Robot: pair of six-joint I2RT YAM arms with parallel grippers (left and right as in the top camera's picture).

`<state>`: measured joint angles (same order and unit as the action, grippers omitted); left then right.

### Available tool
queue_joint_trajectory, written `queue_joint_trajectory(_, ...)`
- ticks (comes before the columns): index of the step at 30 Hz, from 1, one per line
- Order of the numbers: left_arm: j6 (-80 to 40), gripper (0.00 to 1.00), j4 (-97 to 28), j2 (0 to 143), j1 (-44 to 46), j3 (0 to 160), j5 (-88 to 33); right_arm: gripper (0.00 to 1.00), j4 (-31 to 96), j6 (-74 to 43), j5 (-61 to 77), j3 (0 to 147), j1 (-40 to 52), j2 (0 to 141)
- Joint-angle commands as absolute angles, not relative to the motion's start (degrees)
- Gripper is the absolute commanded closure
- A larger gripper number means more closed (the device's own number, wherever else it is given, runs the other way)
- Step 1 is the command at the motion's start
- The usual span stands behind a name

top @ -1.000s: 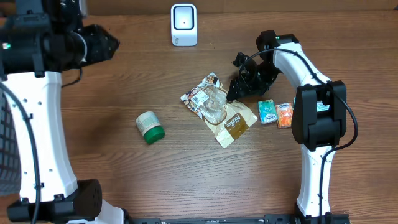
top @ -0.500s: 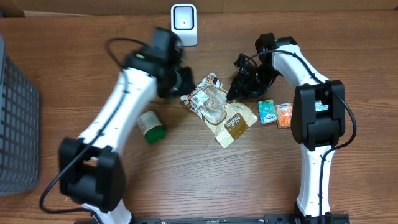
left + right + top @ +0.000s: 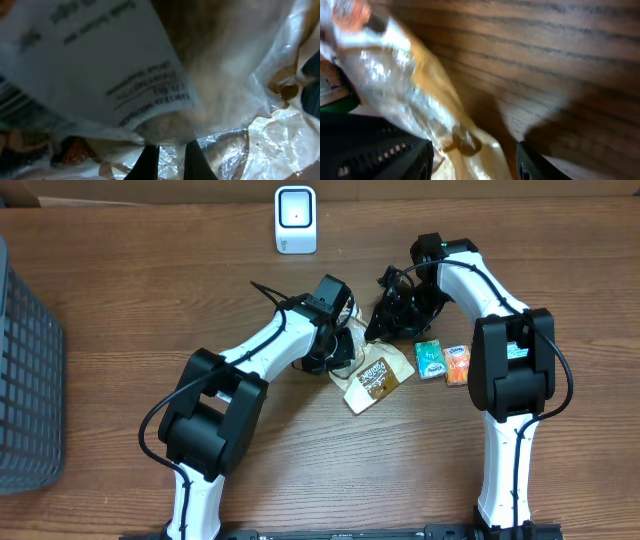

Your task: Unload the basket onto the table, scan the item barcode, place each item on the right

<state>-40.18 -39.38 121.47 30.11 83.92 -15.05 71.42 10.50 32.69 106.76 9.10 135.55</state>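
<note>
The crinkly clear-and-tan plastic snack bag [image 3: 375, 375] lies on the brown wood table [image 3: 300, 470], near the middle, a bit toward 3 o'clock. The L gripper [image 3: 171, 156] sits on the bag's 10 o'clock end, fingers shut tight and pinching the shiny film. The R gripper [image 3: 474, 157] is at the bag's 1 o'clock corner, fingers apart w/ the tan bag edge btw them, not squeezed. Just beside the bag at 3 o'clock is a small green tissue pack [image 3: 431, 360], touching a small orange tissue pack [image 3: 457, 365]. The white box scanner [image 3: 296, 220] stands at 12 o'clock, well apart. The dark grey mesh basket [image 3: 25, 380] is at the 9 o'clock edge.
</note>
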Motion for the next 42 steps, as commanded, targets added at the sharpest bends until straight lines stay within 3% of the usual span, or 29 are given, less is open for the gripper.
queue_joint_trajectory(1, -39.5, 0.96, -39.1, 123.3, 27.0, 83.3, -12.9, 0.5, 71.6, 10.3, 33.1, 106.4, 9.4, 136.4)
queue_joint_trajectory(9, -30.2, 0.96, -40.2, 123.4, 22.0, 83.4, -13.9, 0.49, 72.0, 10.5, 33.1, 106.1, 9.4, 136.4)
queue_joint_trajectory(19, -21.4, 0.96, -40.1, 125.6, 21.4, 83.2, -27.3, 0.49, 65.2, 12.2, 39.2, 99.3, 12.3, 136.4)
queue_joint_trajectory(30, -20.8, 0.96, -40.1, 126.2, 20.8, 83.2, -29.5, 0.5, 64.7, 13.5, 47.6, 98.9, 17.5, 136.4)
queue_joint_trajectory(42, -21.0, 0.96, -40.3, 126.2, 19.8, 83.5, -29.5, 0.87, 63.2, 12.8, 47.7, 99.0, 15.2, 136.4)
